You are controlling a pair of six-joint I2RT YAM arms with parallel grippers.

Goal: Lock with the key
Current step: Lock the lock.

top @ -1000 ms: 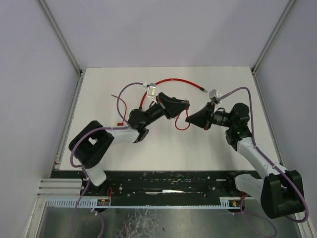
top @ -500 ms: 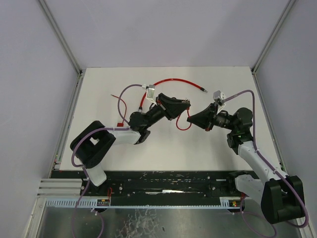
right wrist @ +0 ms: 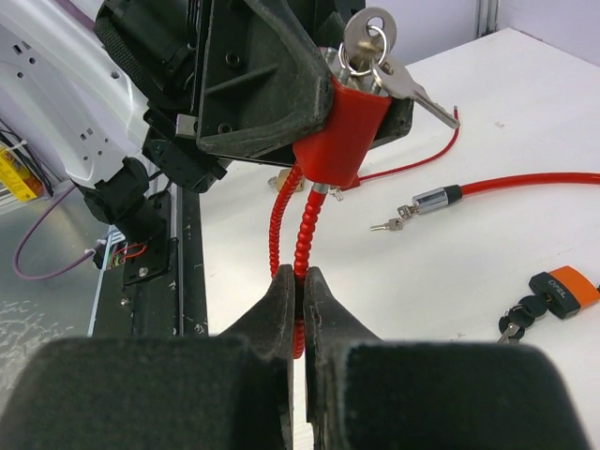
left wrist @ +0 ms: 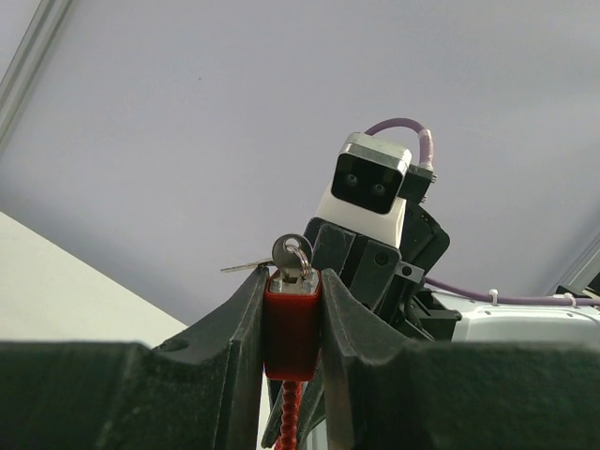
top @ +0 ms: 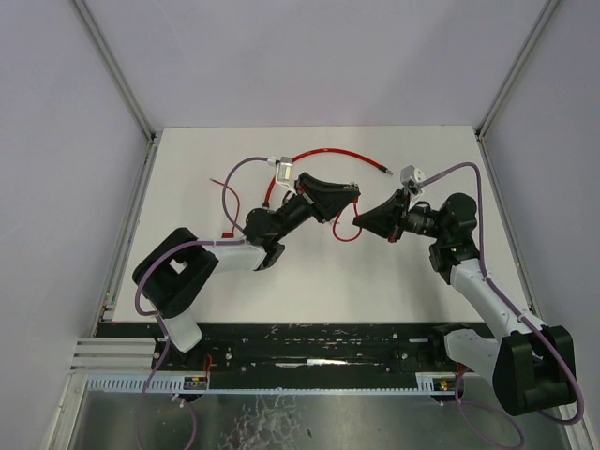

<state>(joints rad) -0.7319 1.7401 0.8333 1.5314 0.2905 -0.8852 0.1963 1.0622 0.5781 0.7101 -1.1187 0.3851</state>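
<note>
Ten items, largest first.

1. Table (top: 375, 281): white top, with pale panels on three sides.
2. Left arm (top: 234, 253): black and white, reaching up and right toward the middle of the table.
3. Right arm (top: 478, 281): same make, reaching up and left. The two wrists meet nose to nose above the table.
4. Left gripper (left wrist: 292, 281): clenched on the lock body, one finger against each side, holding it clear of the table.
5. Right gripper (right wrist: 298, 279): fingers pressed together, pinching one strand of the cable just below the lock body.
6. Cable (right wrist: 302, 225): red and ribbed where it leaves the underside of the lock body. The rest hangs in a small loop in the air.
7. Lock body (right wrist: 339, 131): small red block, keyhole end facing away from the left wrist.
8. Orange tag (right wrist: 562, 281): lies on the table to the right with dark keys attached. It carries pale lettering too small to read.
9. Key (right wrist: 368, 33): silver, seated in the end of the lock body with its round bow showing. A ring through the bow carries a second key (right wrist: 417, 92), which sticks out sideways.
10. End of another cable: short metal pin lying on the table, apart from the lock body, with tiny keys just beside it.

No brand marks are legible on the arms, lock or keys.
</note>
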